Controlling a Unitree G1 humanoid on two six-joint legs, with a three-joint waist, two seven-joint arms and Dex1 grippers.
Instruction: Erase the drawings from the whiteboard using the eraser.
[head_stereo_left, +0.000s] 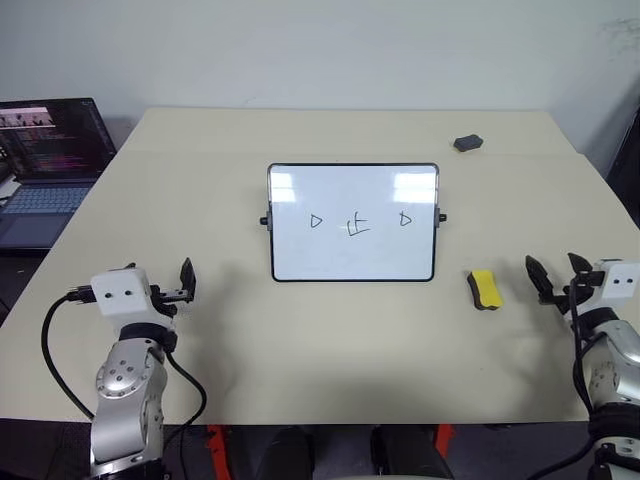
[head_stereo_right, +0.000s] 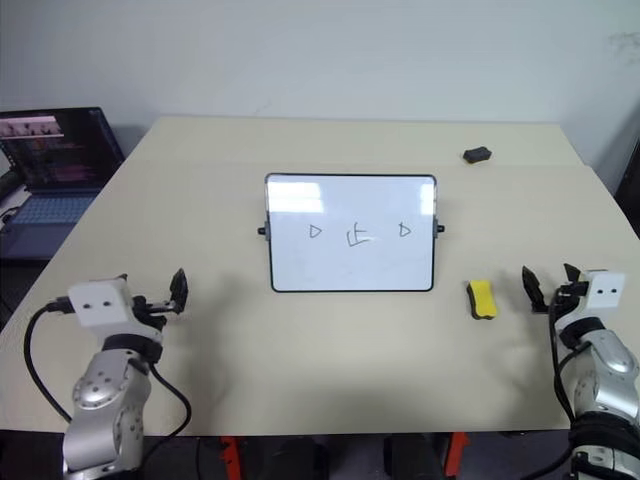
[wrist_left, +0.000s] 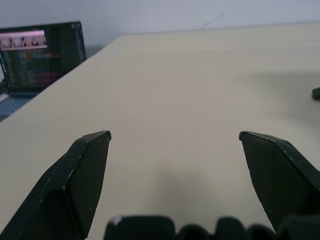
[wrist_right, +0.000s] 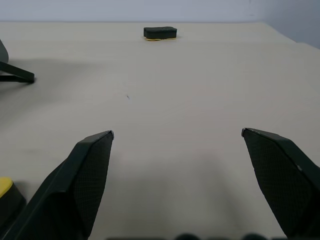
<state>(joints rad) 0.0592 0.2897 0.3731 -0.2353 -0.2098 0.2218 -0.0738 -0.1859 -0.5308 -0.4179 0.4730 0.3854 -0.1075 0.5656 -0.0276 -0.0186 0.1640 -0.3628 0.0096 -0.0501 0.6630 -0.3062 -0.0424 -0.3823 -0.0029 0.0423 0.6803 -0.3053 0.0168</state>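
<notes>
standing propped near the middle of the worktop (head_stereo_left: 330, 360), the whiteboard (head_stereo_left: 353, 223) is tilted back on its side knobs so that its glossy face is turned toward the robot, which likely makes the face easy to reach and wipe. the drawings (head_stereo_left: 358, 222) are set in a row across the middle of the board: two small triangles with a squarish scribble between them, three marks in all, none yet wiped.

the eraser (head_stereo_left: 484, 289) is laid flat on the worktop, yellow top up, to the right of the board's lower corner and apart from it. it is placed near the right tool (head_stereo_left: 556, 276), probably so that this arm can take it with little travel. the right tool is held level just above the worktop beside the eraser, not touching it, its two black fingers spread wide with nothing between them. the left tool (head_stereo_left: 186, 285) is held low over the worktop, well apart from the board on its left, fingers likewise parted and empty; it seems to be kept clear of the work.

a second dark block with a yellow underside (head_stereo_left: 468, 143) is seen at the far right of the worktop, upside down by the look of it. one laptop (head_stereo_left: 50, 160) is set open off the left edge.

counted: one whiteboard, three drawings, one eraser near at hand, one spare block, one laptop, two tools.
</notes>
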